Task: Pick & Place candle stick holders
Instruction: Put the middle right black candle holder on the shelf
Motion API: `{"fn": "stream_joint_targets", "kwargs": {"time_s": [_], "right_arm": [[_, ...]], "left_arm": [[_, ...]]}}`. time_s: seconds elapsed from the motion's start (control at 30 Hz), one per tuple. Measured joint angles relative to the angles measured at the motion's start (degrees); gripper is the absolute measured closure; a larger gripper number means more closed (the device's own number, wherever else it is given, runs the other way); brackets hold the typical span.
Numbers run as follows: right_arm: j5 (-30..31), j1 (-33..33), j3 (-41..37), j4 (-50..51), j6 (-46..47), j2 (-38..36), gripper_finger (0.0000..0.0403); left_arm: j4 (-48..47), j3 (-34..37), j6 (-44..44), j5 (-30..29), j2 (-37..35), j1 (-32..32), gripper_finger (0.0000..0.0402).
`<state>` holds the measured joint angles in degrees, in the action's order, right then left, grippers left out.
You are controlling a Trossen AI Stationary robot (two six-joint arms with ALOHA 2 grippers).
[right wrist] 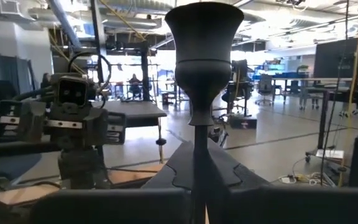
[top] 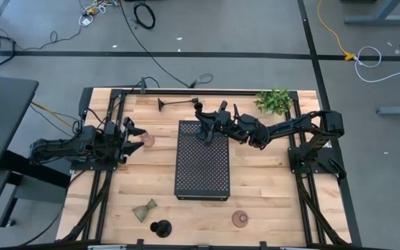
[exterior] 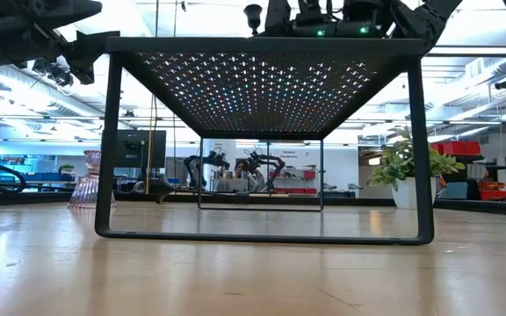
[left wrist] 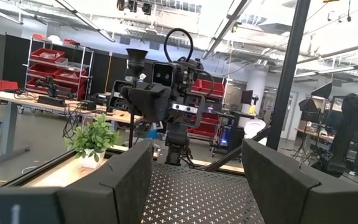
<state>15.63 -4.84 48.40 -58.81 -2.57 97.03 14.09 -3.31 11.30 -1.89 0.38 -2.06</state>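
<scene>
1. The right hand [top: 201, 127] was clamped on a slim black candle stick holder [right wrist: 202, 74], gripping its stem high up, above the far end of the perforated tray [top: 202, 163], roughly 12 o'clock from the tray's centre in the high view.
2. The held holder stood upright, long axis vertical, cup end up; the right wrist view showed the stem rising straight from between the closed fingers.
3. Likely risks: the grip sat on a thin stem, so the holder could pivot or slip in the fingers on the way down, and its round base could catch on the tray's holes and tip over at release.
4. The left hand [top: 132, 135] waited with fingers spread wide and nothing between them, at about 9 o'clock from the tray, just beside a pinkish glass holder [top: 148, 141] on the counter [top: 269, 187].
5. Another black holder [top: 176, 103] lay on its side near 11 o'clock, long axis running left-right, its flared end pointing left.
6. Toward 6 o'clock stood a third black holder [top: 161, 227]; the olive-green holder [top: 144, 210] lay tipped just beside it, and a second pinkish one [top: 240, 219] rested well apart.
</scene>
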Motion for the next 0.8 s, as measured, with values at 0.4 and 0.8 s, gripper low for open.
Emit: {"fn": "stream_joint_targets", "kwargs": {"time_s": [0.4,0.8], "right_arm": [[-1.5,0.1,-0.2,4.0,-2.1,-0.2,0.035],[-1.5,0.3,-0.2,10.3,-1.1,-4.7,0.0333]], "left_arm": [[0.0,0.0,0.0,0.0,0.0,0.0,0.0154],[1.5,0.0,-0.1,0.0,0.0,0.0,0.0154]]}}
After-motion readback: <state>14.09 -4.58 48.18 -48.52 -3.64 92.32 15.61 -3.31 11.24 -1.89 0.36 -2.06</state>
